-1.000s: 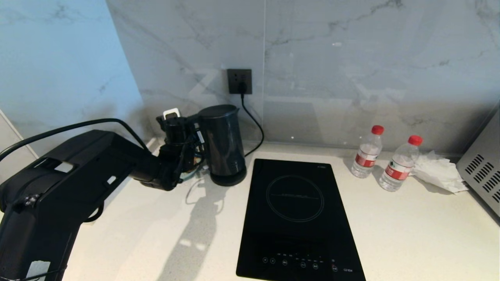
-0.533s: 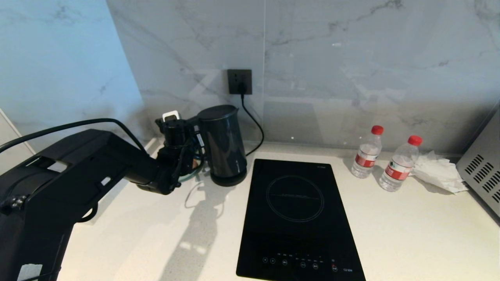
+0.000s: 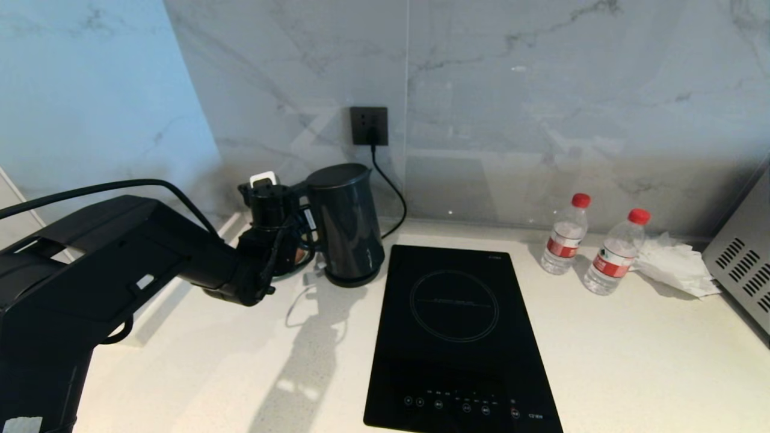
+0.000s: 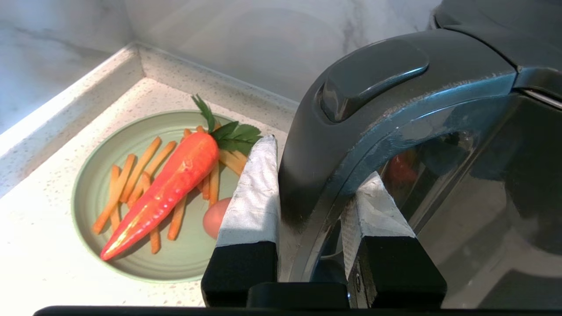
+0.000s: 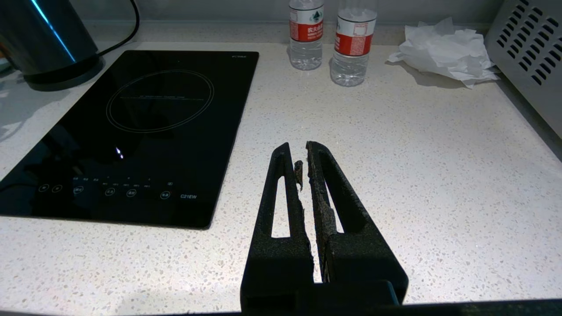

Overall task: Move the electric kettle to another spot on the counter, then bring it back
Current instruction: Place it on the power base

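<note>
Counter (image 3: pixel 631 349) of speckled white stone meets marble wall (image 3: pixel 541 90); left hand (image 4: pixel 307 175) grasps kettle (image 3: pixel 346 222) handle.

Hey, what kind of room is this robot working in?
Most likely a home kitchen: a black glass induction hob set in a speckled off-white stone counter, a glossy black electric kettle by a wall socket.

Glossy black electric kettle (image 3: pixel 346 219) on an off-white, finely speckled table (image 3: pixel 631 349). Black glass induction hob (image 3: pixel 460 337). Grey-veined white marble wall (image 3: pixel 541 90). Two clear water bottles (image 3: pixel 564 234) with red caps and labels. Pale green plate (image 4: pixel 94 193) holding an orange carrot (image 4: pixel 167 188).
</note>
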Robot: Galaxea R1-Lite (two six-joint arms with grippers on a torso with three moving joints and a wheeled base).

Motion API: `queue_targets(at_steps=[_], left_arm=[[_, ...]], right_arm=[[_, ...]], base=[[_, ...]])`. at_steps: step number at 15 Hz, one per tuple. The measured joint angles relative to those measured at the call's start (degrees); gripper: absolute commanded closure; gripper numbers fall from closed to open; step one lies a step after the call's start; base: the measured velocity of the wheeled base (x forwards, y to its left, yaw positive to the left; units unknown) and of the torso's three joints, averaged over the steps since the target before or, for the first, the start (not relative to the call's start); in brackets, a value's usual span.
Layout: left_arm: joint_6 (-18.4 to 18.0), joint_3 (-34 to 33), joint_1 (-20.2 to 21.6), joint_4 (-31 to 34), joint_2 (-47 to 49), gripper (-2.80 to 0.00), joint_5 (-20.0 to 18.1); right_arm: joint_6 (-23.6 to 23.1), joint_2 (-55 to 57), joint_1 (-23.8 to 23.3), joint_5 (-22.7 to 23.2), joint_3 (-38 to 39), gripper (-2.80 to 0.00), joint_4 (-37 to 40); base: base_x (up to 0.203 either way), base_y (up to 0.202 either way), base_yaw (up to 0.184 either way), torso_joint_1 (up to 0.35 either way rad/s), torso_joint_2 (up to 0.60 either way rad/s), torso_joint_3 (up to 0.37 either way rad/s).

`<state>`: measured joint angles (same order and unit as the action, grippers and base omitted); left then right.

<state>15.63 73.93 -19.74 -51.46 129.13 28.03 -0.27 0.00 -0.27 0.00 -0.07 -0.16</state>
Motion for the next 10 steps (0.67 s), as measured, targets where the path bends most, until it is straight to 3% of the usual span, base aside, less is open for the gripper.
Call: queue_targets(at_steps=[10], left_arm=[[0.1, -0.1, -1.6, -0.4, 1.4, 0.0, 0.1]], right_arm=[[0.0, 0.0, 0.0, 0.0, 0.0, 0.0, 0.0]], base=[[0.0, 0.0, 0.0, 0.0, 0.0, 0.0]])
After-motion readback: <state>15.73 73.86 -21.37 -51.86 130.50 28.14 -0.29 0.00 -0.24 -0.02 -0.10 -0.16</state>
